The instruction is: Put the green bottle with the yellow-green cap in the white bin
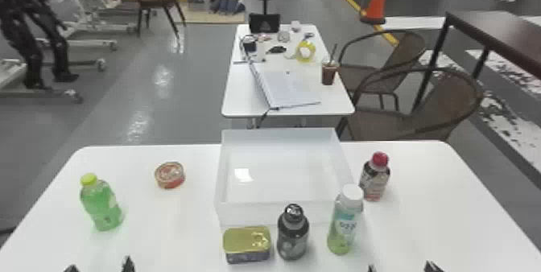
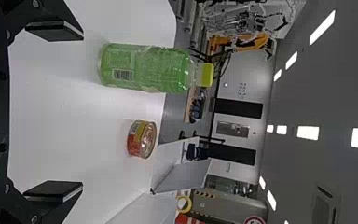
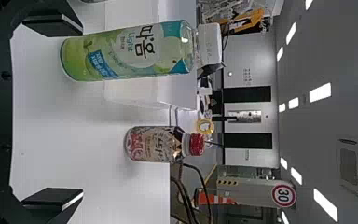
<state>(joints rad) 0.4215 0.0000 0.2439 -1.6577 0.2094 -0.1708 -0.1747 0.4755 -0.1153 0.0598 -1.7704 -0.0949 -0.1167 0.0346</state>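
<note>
Beyond the white table (image 1: 169, 219), brown chairs (image 1: 386, 124) stand on grey floor (image 1: 193, 90).

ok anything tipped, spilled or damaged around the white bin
Nothing stands out: the green bottle, dark bottle, white-capped bottle and red-capped bottle stand upright, capped; the round tin and gold-topped tin sit flat. No visible spill.

High head cam looks fwd & down, wrist cams low, closer, fwd over tbl (image 1: 169, 219); all share bin (image 1: 249, 213).

I've a gap between the round tin (image 1: 170, 175) and the bin (image 1: 247, 212); the flat tin (image 1: 246, 246) and black bottle (image 1: 292, 235) block its near wall.
</note>
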